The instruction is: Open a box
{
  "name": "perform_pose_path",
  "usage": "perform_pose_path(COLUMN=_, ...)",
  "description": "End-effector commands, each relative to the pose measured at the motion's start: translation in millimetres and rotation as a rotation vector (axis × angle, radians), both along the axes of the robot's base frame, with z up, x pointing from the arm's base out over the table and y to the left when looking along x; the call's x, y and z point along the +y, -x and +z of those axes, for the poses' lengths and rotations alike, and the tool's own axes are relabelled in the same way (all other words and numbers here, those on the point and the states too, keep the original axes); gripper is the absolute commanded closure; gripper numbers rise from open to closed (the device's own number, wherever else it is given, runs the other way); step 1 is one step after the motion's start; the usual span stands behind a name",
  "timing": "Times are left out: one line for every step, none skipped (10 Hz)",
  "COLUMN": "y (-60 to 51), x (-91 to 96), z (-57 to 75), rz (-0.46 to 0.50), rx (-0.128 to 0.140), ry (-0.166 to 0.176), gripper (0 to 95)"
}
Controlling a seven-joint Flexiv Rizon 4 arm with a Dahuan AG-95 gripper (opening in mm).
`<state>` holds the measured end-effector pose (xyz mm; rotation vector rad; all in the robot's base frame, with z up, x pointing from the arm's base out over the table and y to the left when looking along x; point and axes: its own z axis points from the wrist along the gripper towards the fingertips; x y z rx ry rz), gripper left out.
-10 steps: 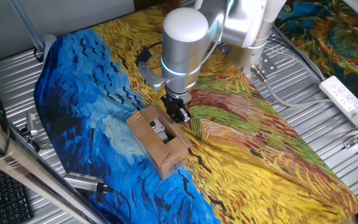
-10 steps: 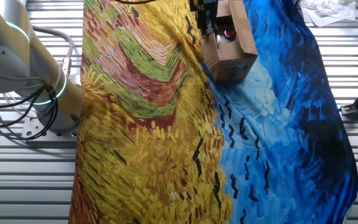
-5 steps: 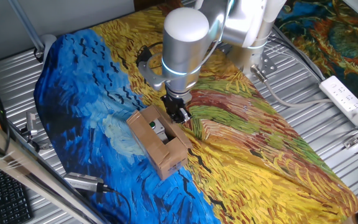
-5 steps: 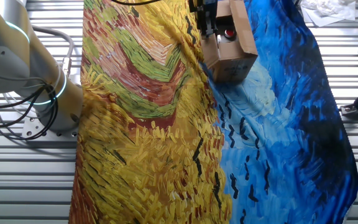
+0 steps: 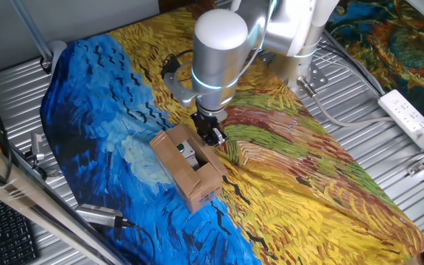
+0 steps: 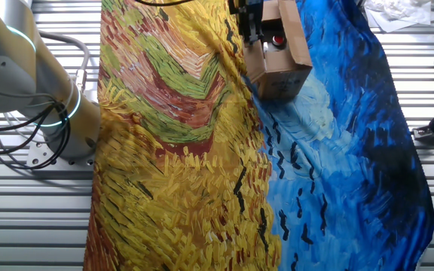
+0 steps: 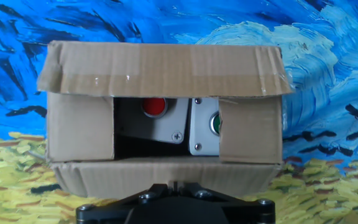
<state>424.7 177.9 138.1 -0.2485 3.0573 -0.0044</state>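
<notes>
- Nearest to you in the hand view, the gripper sits right at the near long flap of the cardboard box. Only its black base shows, so you cannot tell whether the jaws are apart, together or pinching that flap.
- In one fixed view the gripper reaches the box's rim on the yellow side of the painted cloth; it looks to be touching there, though a grasp is not visible.
- Judging the step: you appear to be partway through opening. The near flap lies folded outward toward the jaws, and the far long flap stands up beyond them.
- Just past the jaws, the two short end flaps still fold inward, one on each side of the opening.
- Between them you see two grey units, one with a red button and one with a green button.
- Your next move likely calls for freeing the near flap, then lifting each short end flap outward without dragging the light carton across the cloth.
</notes>
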Motion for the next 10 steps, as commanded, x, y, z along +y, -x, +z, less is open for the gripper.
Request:
perform_pose_path(y=6.6, x=2.5, z=13.4, rz=-0.006, rx=0.005, ry=-0.002, gripper=95.0)
perform_pose_path(y=11.1, x=5.3, z=22.5, rz=-0.011, rx=0.007, ry=-0.002, gripper=95.0)
perform_pose_path(y=13.9, x=7.1, z=27.6, rz=-0.014, rx=0.006, ry=-0.001, gripper=95.0)
perform_pose_path(y=15.2, x=8.1, z=30.1, rz=-0.014, rx=0.004, ry=-0.002, gripper=95.0)
perform_pose_path(y=15.0, x=8.4, z=30.7, rz=-0.014, rx=0.001, ry=-0.004, gripper=95.0)
perform_pose_path(y=13.2, x=9.4, z=31.8, rz=-0.013, rx=-0.001, ry=-0.003, gripper=95.0)
perform_pose_path(y=10.2, x=11.1, z=33.6, rz=-0.014, rx=0.0, ry=-0.002, gripper=95.0)
perform_pose_path(y=4.7, x=14.0, z=36.4, rz=-0.019, rx=0.003, ry=-0.003, gripper=95.0)
perform_pose_path(y=0.4, x=15.8, z=37.4, rz=-0.022, rx=0.004, ry=-0.003, gripper=95.0)
perform_pose_path(y=-4.2, x=16.9, z=36.8, rz=-0.023, rx=0.004, ry=-0.005, gripper=95.0)
